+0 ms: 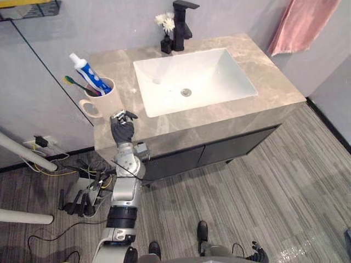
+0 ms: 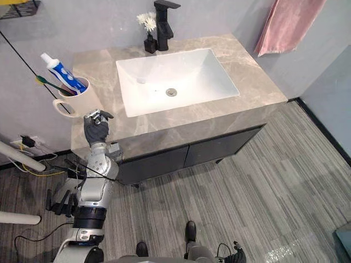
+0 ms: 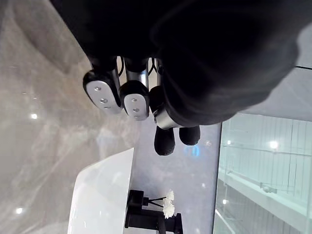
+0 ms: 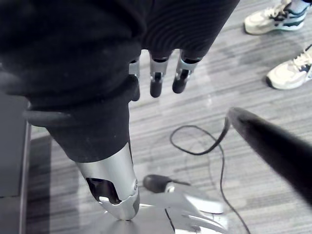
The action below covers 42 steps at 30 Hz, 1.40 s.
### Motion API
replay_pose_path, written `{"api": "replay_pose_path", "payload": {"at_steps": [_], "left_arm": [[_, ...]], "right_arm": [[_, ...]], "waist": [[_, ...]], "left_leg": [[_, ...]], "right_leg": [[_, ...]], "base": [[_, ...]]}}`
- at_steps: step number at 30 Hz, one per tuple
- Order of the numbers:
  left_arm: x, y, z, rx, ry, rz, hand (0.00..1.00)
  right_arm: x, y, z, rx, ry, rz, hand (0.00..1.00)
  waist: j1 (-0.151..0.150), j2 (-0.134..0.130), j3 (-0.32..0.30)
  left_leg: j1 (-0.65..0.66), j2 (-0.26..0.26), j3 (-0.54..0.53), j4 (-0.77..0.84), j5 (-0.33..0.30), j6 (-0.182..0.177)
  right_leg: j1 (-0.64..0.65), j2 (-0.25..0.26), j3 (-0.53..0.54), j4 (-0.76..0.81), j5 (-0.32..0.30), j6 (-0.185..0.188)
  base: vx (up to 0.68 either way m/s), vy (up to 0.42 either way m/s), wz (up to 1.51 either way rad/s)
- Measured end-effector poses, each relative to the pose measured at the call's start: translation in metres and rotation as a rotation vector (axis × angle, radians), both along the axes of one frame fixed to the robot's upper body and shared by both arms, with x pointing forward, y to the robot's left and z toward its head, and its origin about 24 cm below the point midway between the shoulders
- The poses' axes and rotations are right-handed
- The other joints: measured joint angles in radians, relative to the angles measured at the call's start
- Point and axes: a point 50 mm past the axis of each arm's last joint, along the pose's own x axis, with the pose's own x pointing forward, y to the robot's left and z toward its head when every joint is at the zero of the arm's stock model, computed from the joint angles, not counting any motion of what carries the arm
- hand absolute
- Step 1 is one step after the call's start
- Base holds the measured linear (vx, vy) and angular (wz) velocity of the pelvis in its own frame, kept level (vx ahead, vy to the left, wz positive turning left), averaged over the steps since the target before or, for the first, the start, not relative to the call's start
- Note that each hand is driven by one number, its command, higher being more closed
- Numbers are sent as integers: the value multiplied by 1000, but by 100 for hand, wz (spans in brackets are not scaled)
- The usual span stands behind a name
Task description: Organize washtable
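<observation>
Grey plank floor (image 1: 247, 181) lies under the right hand (image 4: 156, 84), which hangs low at the robot's side with its fingers straight and slack, holding nothing. A person's pale shoes (image 4: 291, 73) stand beyond it. Further out, the left hand (image 1: 122, 130) is raised at the front left corner of the marble washtable (image 1: 263, 82). Its dark back faces the head camera, and its fingers (image 3: 134, 100) are curled in on an empty palm. This is by far the nearer hand to the work. The beige mug (image 1: 111, 101) stands just beyond it and a little to the robot's left, near the counter's left edge. It is apart from the fingers, and its handle is turned toward the left. The toothpaste tube (image 1: 88, 70) and the green-headed toothbrush (image 1: 77, 85) stand in the mug, their long axes leaning back and to the left, away from the hand. A reach would probably have to go forward and slightly left. The head views give that bearing. The left wrist view looks past the fingertips along the counter to the white basin (image 3: 97, 195). Behind the basin are the black tap (image 1: 182, 24) and the small flower vase (image 1: 166, 43). A pink towel (image 1: 304, 22) hangs on the far wall.
</observation>
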Motion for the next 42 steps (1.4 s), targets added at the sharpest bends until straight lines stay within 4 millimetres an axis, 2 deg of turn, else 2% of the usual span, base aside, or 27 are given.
{"api": "replay_pose_path", "payload": {"at_steps": [6,13,21,29,34,36,42], "left_arm": [[6,0,16,-22,-45,40,100],[3,17,16,-77,-43,147,100],[0,17,18,-96,-59,163,100],[-3,28,26,-69,-94,209,100],[-3,41,38,-75,-129,274,100],[-4,53,44,-75,-148,321,100],[-5,63,51,-83,-164,369,100]], "right_arm": [[7,0,2,2,-26,11,0],[10,-2,4,-7,-45,36,0],[15,-1,7,-7,-71,42,0],[18,-2,10,-9,-94,56,0],[23,-3,13,-17,-115,83,0],[24,-3,13,-17,-118,91,0],[25,-3,14,-19,-123,98,0]], "waist": [[-3,-14,40],[-1,-11,53],[-2,-10,56],[-2,-11,85],[-4,-12,111],[-3,-14,126],[-3,-15,135]], "left_leg": [[-62,-15,6,62,-12,18],[-101,-15,7,93,-21,14],[-107,-15,6,97,-19,19],[-111,-15,6,105,-26,20],[-126,-14,11,117,-29,18],[-131,-10,18,127,-33,16],[-145,-6,26,153,-49,18]], "right_leg": [[-42,-19,26,0,27,6],[-69,-23,30,0,31,11],[-73,-22,28,0,37,4],[-74,-22,31,0,37,4],[-86,-22,38,0,38,5],[-91,-18,46,0,43,4],[-98,-15,55,0,45,6]], "base": [[-70,6,-5],[-65,-15,-1],[13,3,1],[4,1,0],[-7,-3,-3],[4,-12,-10],[6,-2,-5]]}}
